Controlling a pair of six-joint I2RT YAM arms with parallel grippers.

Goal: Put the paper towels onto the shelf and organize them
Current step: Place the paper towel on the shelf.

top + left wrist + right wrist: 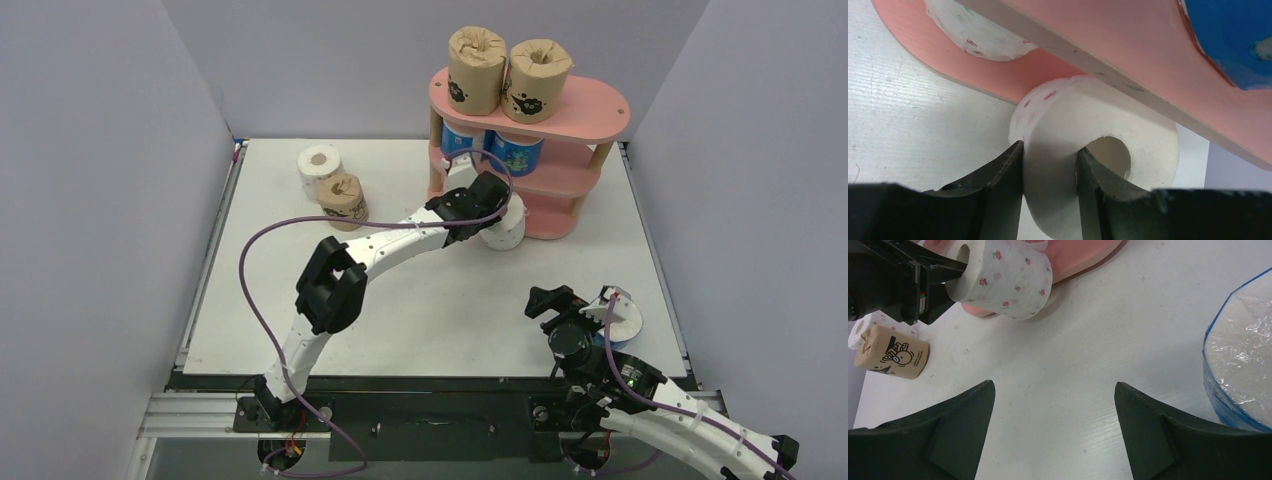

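Left hand: the left hand (1050, 165) is clenching the wall of the white dotted roll (1088, 125), with one finger inside the core and one outside.
Roll: it is hanging roughly upright, tilted slightly, at the front edge of the shelf (590, 115), level with the bottom board.
Slip risk: that is a thin pinch on soft paper, so a push against the edge could be twisting the roll loose.
Snag risk: the middle board (1128, 50) is sitting close above, and the rim could be catching there and jolting the shelf.
Neighbour: the second white roll (978, 35) is lying on the bottom board and could be getting shoved.
Right hand: the right hand (1054, 390) is released, hovering over the bench (1088, 340) beside the blue roll (1243, 370).
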